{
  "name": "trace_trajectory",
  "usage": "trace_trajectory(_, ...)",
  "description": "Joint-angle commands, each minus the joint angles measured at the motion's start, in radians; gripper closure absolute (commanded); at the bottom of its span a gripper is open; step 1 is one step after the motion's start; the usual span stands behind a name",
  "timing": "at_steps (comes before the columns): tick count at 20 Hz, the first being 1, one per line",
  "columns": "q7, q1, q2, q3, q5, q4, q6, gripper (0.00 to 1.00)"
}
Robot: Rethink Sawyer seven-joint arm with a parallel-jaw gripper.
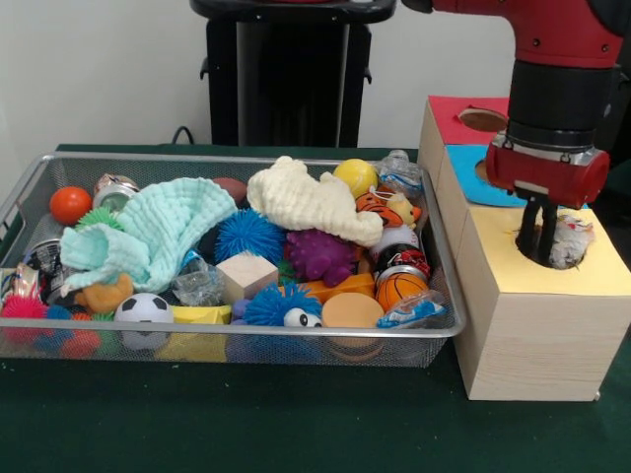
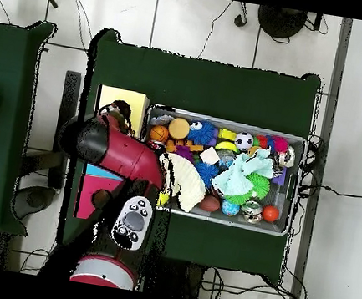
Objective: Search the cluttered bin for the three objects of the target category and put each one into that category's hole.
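My gripper (image 1: 538, 246) reaches straight down at the dark hole in the yellow top (image 1: 552, 276) of the wooden box. A small white and grey piece of crumpled plastic lies at the hole's right rim, touching the gripper. Whether the gripper holds the plastic does not show. In the overhead view the red arm (image 2: 121, 151) covers the gripper, and only part of the yellow top (image 2: 123, 98) shows. The wire bin (image 1: 296, 333) left of the box is full of mixed things.
The box also has a blue top (image 1: 465, 168) and a red top (image 1: 454, 123), each with a hole. The bin holds a mint cloth (image 1: 158, 232), a cream cloth (image 1: 306, 202), spiky balls, sports balls, cans and a wooden cube (image 1: 246, 276).
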Motion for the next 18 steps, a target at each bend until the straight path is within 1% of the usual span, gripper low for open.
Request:
trace_trajectory(1, 0.044, -0.06, -0.098, 0.049, -0.068, 0.102, 0.139, 1.0)
trace_trajectory(4, 0.033, -0.083, -0.145, 0.063, -0.077, 0.121, 0.175, 1.0)
trace_trajectory(6, 0.03, -0.094, -0.163, 0.063, -0.084, 0.121, 0.194, 1.0)
trace_trajectory(10, 0.021, -0.125, -0.169, 0.082, -0.1, 0.116, 0.204, 1.0)
trace_trajectory(15, 0.039, -0.129, -0.173, 0.094, -0.109, 0.123, 0.2, 1.0)
trace_trajectory(16, 0.051, -0.12, -0.168, 0.082, -0.112, 0.118, 0.195, 1.0)
trace_trajectory(18, 0.074, -0.096, -0.153, 0.037, -0.13, 0.103, 0.17, 1.0)
